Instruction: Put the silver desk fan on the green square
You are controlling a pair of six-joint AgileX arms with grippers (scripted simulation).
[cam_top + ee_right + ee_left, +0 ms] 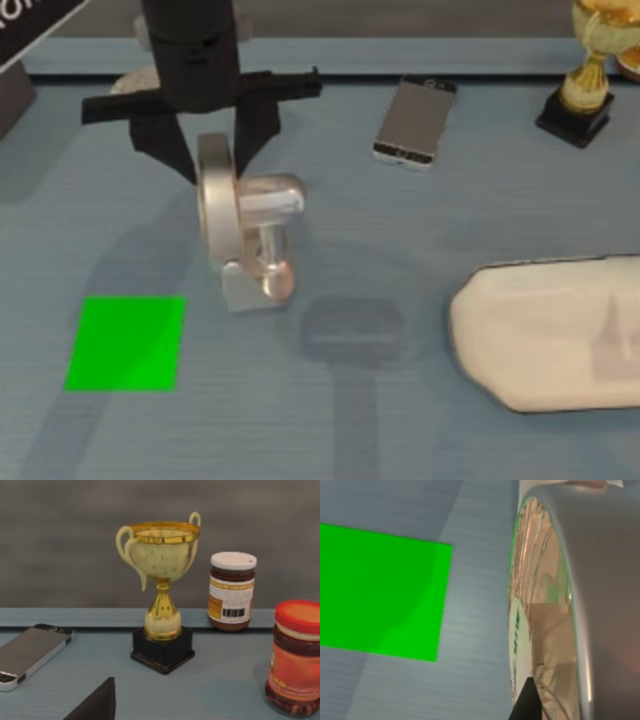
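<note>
The silver desk fan [245, 225] hangs left of the table's middle, its ring-shaped head [215, 190] uppermost and its base [250, 285] toward the front. My left gripper [215, 150] is shut on the top of the ring, one black finger on each side. In the left wrist view a dark fingertip [527, 705] lies against the fan's chrome ring [545, 605]. The green square [127, 343] lies flat at the front left, apart from the fan, and also shows in the left wrist view as the green square [380, 590]. My right arm [545, 335] is parked at the right.
A grey smartphone [415, 122] lies at the back middle. A gold trophy [585, 75] on a black base stands at the back right, with two jars [231, 591] [295, 657] near it. A grey disc [125, 85] peeks out behind my left arm.
</note>
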